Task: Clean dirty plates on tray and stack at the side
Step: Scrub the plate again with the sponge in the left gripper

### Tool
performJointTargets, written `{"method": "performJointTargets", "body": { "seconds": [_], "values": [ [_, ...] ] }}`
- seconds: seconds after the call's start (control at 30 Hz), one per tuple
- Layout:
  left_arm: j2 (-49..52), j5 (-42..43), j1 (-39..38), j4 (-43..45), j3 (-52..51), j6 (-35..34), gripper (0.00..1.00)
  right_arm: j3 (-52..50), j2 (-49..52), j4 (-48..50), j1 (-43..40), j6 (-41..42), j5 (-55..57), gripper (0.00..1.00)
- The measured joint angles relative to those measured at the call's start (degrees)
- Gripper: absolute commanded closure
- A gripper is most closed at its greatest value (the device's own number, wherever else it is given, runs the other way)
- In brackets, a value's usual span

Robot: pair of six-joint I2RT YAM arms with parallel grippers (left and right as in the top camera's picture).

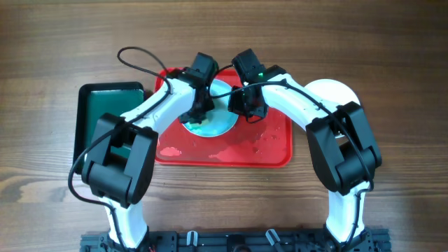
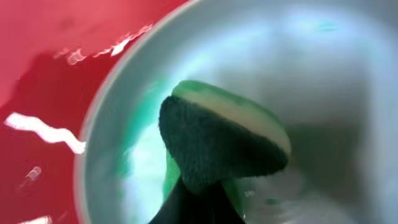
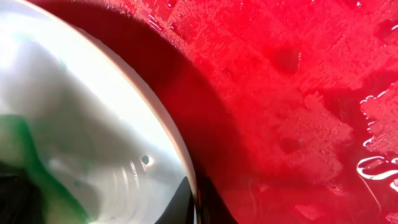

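A white plate with teal-green smear lies on the red tray. My left gripper is shut on a dark green sponge with a pale yellow side, pressed onto the plate; green smear spreads beside it. My right gripper is shut on the plate's right rim, one finger inside, one outside over the tray. Another white plate lies on the table to the right of the tray, partly hidden by the right arm.
A smaller dark green tray with black rim stands left of the red tray. The red tray's floor is wet with streaks. The wooden table surrounds everything.
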Motion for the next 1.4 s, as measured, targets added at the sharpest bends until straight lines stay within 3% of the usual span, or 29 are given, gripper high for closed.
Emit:
{"method": "performJointTargets", "body": {
  "seconds": [0.03,0.13,0.23,0.37,0.43,0.53,0.77,0.87,1.0,1.17,1.27,1.3,1.33,1.4],
  "values": [
    [0.0,-2.4,0.0,-3.7,0.1,-6.8,0.96,0.0,0.0,0.0,0.0,0.0,0.0,0.96],
    [0.1,-1.4,-0.1,-8.7,0.5,-11.2,0.96,0.0,0.0,0.6,0.2,0.0,0.0,0.96],
    [0.1,5.3,0.0,-5.5,0.2,-3.6,0.96,0.0,0.0,0.6,0.2,0.0,0.2,0.96],
    [0.3,20.7,-0.6,2.0,-0.1,11.5,0.96,0.0,0.0,0.6,0.0,0.0,0.4,0.96],
    [0.5,22.4,-0.9,3.9,-0.3,14.7,0.96,0.0,0.0,0.6,0.0,0.0,0.4,0.96],
    [0.6,16.1,-0.9,7.1,-0.4,14.7,0.96,0.0,0.0,1.0,0.0,0.0,0.5,0.96],
    [0.7,-12.8,-1.2,7.1,-0.4,3.1,0.96,0.0,0.0,1.1,0.0,0.0,0.5,0.96],
    [0.7,-14.9,-0.7,1.4,-0.3,-0.9,0.96,0.0,0.0,1.2,0.0,0.0,0.5,0.96],
    [0.6,-8.5,0.5,-2.9,0.1,0.0,0.96,0.0,0.0,1.2,0.3,0.0,0.4,0.96],
    [0.3,4.7,3.2,-1.6,0.2,12.3,0.96,0.0,0.0,1.1,0.2,-0.8,0.5,0.96],
    [0.3,8.8,3.2,-0.1,0.2,16.0,0.96,0.0,0.0,1.0,0.0,-1.4,0.5,0.96],
    [0.3,9.7,3.2,0.3,0.2,16.7,0.96,0.0,0.0,1.0,-0.1,-1.4,0.5,0.93],
    [0.3,10.3,3.2,0.5,0.2,17.0,0.96,0.0,0.0,1.0,-0.1,-1.4,0.4,0.74],
    [0.3,11.6,3.2,0.9,0.2,17.6,0.96,0.0,0.0,1.0,-0.1,-1.3,0.9,0.00]
  ]
}}
